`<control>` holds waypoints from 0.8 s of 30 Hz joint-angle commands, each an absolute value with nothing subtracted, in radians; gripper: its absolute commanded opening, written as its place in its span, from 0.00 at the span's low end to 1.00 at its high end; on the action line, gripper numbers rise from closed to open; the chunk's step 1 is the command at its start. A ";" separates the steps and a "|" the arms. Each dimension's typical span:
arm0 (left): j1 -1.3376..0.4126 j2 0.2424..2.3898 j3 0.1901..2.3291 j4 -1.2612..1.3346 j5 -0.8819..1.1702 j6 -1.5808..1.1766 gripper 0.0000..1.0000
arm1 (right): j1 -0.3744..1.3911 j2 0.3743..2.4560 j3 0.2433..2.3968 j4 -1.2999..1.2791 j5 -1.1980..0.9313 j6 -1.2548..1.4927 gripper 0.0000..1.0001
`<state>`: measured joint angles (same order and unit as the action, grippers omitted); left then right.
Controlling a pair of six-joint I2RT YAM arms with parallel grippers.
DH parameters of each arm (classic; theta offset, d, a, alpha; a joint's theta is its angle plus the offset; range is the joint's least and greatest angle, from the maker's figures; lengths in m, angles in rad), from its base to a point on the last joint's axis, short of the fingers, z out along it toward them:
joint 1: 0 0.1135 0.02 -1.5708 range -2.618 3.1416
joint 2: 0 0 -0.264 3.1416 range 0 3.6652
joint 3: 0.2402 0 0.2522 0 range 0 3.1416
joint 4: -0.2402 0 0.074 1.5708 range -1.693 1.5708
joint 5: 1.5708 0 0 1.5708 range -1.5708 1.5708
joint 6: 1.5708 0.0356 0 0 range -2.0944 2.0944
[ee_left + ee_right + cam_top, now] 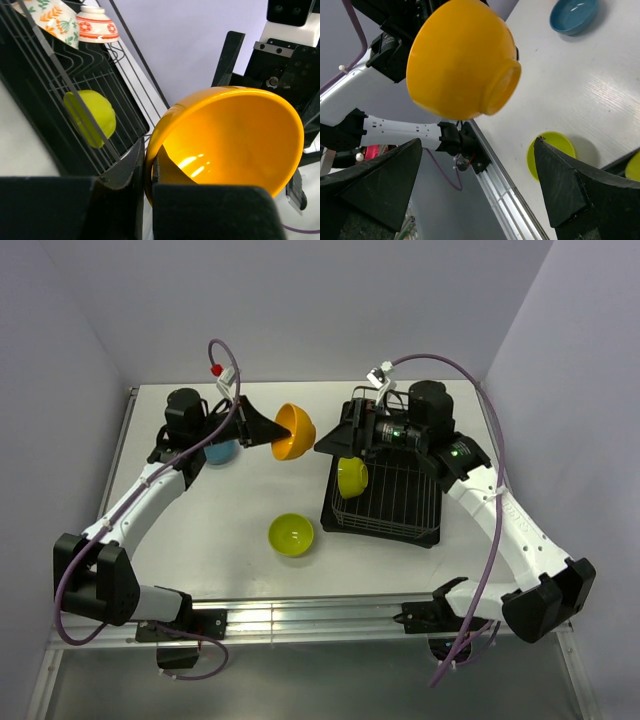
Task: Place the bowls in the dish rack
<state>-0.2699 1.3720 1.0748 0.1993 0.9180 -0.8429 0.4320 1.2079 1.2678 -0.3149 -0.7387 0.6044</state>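
Orange bowl (297, 430) is up in the air, tipped on its side, between the two arms and just left of the dish rack (385, 530), not in it. Left gripper (276, 429) is clamped on its rim, one finger inside and one outside, which the left wrist view shows nicely. Left arm (140, 495) runs up the left side of the table (240, 500), then the wrist swings right. Right arm (500, 510) comes up the right side and bends left over the far end of the rack. Right gripper (338, 438) points at the bowl's underside, jaws spread wide, holding nothing. Its wrist view has the bowl's foot facing the camera.

One lime green bowl (352, 476) sits on edge in the rack. The second lime bowl (291, 534) is on the table in front, and the blue bowl (220, 452) is over by the left arm. Overhead can't see them under the right arm, but the left wrist cam catches a cream flowery bowl (52, 20) and a red-and-white bowl (97, 25) further along the rack.
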 commanded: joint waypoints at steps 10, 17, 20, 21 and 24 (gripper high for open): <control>-0.298 1.367 1.045 0.324 0.948 -0.931 0.00 | 0.540 1.281 1.376 -0.273 -0.634 0.569 1.00; -0.302 1.359 1.017 0.327 0.946 -0.928 0.00 | 0.572 1.316 1.417 -0.281 -0.640 0.571 1.00; -0.304 1.356 1.005 0.325 0.940 -0.924 0.00 | 0.586 1.324 1.428 -0.282 -0.646 0.575 1.00; -0.307 1.356 1.003 0.322 0.939 -0.922 0.00 | 0.589 1.330 1.428 -0.281 -0.646 0.575 1.00; -0.308 1.359 1.009 0.304 0.930 -0.910 0.00 | 0.604 1.338 1.425 -0.279 -0.647 0.587 1.00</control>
<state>-0.2981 1.3754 0.9977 0.2638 0.9260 -0.9112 0.5808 1.3319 1.3781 -0.3180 -0.6403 0.5831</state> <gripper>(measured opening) 0.091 0.997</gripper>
